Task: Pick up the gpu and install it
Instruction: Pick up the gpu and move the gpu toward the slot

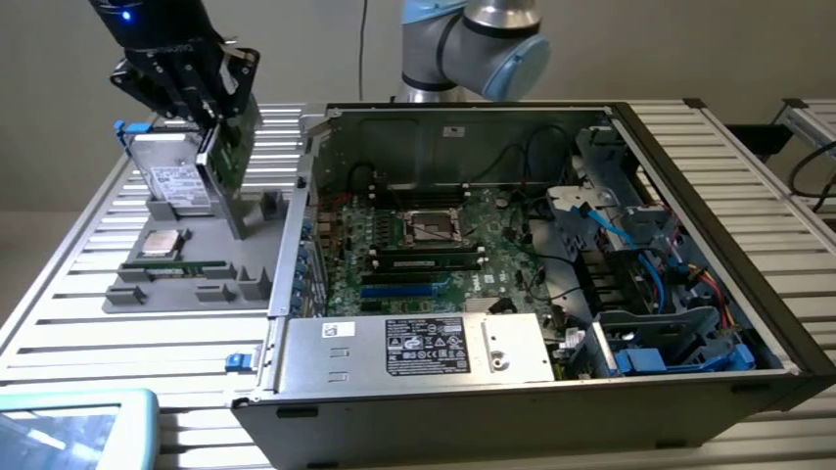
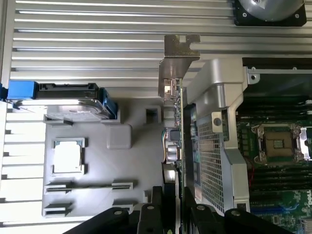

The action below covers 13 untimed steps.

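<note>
The gpu (image 1: 233, 171) is a thin green card held on edge at the exterior view's upper left, above the grey parts holder (image 1: 196, 294). My black gripper (image 1: 211, 113) is shut on its upper end. The card's lower end comes down close to the holder; I cannot tell whether it touches. In the wrist view the gpu (image 2: 176, 122) shows edge-on, its metal bracket (image 2: 180, 48) at the far end, and the gripper (image 2: 174, 207) clamps it from both sides. The open computer case (image 1: 692, 166) lies to the exterior view's right, with blue expansion slots (image 1: 405, 291) on its motherboard.
On the grey holder stand a silver hard drive (image 1: 176, 181), a processor chip (image 1: 160, 243) and a green memory stick (image 1: 176, 266). The case's side wall (image 2: 214, 146) rises right beside the card. A power supply (image 1: 418, 348) fills the case's front; a tablet (image 1: 66, 431) lies at the table's corner.
</note>
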Available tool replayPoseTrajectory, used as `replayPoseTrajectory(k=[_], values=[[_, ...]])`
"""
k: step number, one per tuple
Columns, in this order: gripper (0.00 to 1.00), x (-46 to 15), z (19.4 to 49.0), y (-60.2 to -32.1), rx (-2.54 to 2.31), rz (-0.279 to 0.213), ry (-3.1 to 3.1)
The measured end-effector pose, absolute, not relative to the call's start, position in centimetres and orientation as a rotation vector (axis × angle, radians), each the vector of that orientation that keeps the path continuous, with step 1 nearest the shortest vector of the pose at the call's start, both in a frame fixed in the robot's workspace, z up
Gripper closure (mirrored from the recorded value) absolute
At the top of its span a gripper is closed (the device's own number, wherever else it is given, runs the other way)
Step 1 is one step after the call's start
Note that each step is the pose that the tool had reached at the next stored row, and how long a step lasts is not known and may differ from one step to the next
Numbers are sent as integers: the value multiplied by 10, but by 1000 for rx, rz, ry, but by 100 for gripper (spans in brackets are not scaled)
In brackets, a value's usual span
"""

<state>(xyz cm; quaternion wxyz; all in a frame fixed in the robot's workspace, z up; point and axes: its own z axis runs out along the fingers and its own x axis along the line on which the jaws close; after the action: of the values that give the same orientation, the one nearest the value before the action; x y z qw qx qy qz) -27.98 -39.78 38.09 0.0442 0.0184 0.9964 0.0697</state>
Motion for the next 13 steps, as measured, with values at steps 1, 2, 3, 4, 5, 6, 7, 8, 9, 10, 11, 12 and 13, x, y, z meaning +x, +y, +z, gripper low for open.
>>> replayPoseTrajectory(k=[1, 2, 3, 4, 5, 6, 7, 8, 9, 10, 11, 12, 13], values=[[73, -278, 385, -398, 57, 213, 3046], [73, -276, 390, -398, 57, 213, 3046], [73, -274, 395, -398, 57, 213, 3048], [73, -271, 399, -398, 57, 213, 3049], [73, -269, 404, -399, 57, 213, 3051], [73, -267, 407, -399, 57, 213, 3054], [73, -265, 411, -399, 58, 213, 3057], [73, -263, 413, -399, 58, 214, 3060], [73, -261, 416, -399, 59, 214, 3065], [73, -258, 417, -400, 59, 214, 3069], [73, -256, 420, -400, 60, 214, 3074], [73, -254, 421, -400, 61, 215, 3078], [73, -252, 423, -400, 61, 215, 3083]])
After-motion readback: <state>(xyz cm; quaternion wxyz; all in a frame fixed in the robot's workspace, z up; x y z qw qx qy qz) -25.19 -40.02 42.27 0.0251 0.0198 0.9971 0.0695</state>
